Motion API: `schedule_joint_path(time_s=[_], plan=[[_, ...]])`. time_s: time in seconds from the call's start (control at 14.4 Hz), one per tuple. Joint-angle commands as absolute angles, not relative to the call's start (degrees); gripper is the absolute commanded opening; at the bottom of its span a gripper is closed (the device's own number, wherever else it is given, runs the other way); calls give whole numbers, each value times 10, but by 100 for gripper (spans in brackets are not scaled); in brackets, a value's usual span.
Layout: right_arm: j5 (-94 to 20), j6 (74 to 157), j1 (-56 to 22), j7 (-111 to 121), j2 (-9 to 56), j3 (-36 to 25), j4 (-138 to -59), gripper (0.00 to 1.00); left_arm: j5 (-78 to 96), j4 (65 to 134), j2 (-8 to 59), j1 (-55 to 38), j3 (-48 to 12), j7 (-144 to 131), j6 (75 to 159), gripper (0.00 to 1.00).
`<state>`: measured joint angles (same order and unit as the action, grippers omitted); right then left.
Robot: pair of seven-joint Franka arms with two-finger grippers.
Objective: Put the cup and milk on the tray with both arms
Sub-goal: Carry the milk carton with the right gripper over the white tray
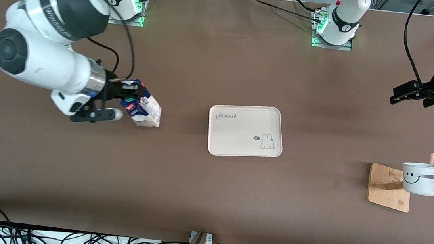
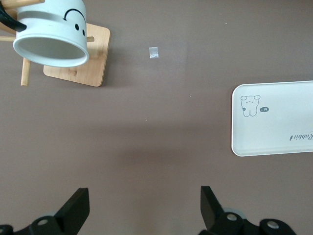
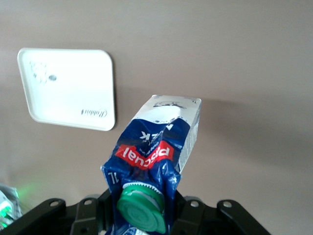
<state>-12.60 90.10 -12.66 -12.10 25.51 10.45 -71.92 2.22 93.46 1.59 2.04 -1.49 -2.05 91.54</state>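
The milk (image 1: 144, 109), a carton with a dark blue top and green cap, is tilted in my right gripper (image 1: 129, 97), which is shut on its top toward the right arm's end of the table. In the right wrist view the carton (image 3: 156, 147) leans away from the gripper (image 3: 142, 200). The cream tray (image 1: 245, 130) lies bare mid-table; it also shows in the right wrist view (image 3: 68, 88) and the left wrist view (image 2: 279, 122). The white smiley cup (image 1: 420, 179) hangs on a wooden rack. My left gripper (image 1: 395, 95) is open and empty (image 2: 144, 193) over bare table, apart from the cup (image 2: 54, 34).
The wooden rack (image 1: 387, 194) with its pegs stands toward the left arm's end of the table and shows in the left wrist view (image 2: 83, 63). A small scrap (image 2: 154, 53) lies on the table beside it. Cables (image 1: 70, 239) run along the table's edge nearest the front camera.
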Motion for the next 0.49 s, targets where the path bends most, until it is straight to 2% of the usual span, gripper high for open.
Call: schedule_joint_path(time_s=[0.0, 0.42], plan=[[-123, 913, -168, -105, 263, 105, -709, 35, 16, 918, 27, 28, -18, -26, 904, 100], [-122, 1037, -266, -249, 300, 104, -709, 35, 16, 918, 28, 30, -18, -25, 904, 100]])
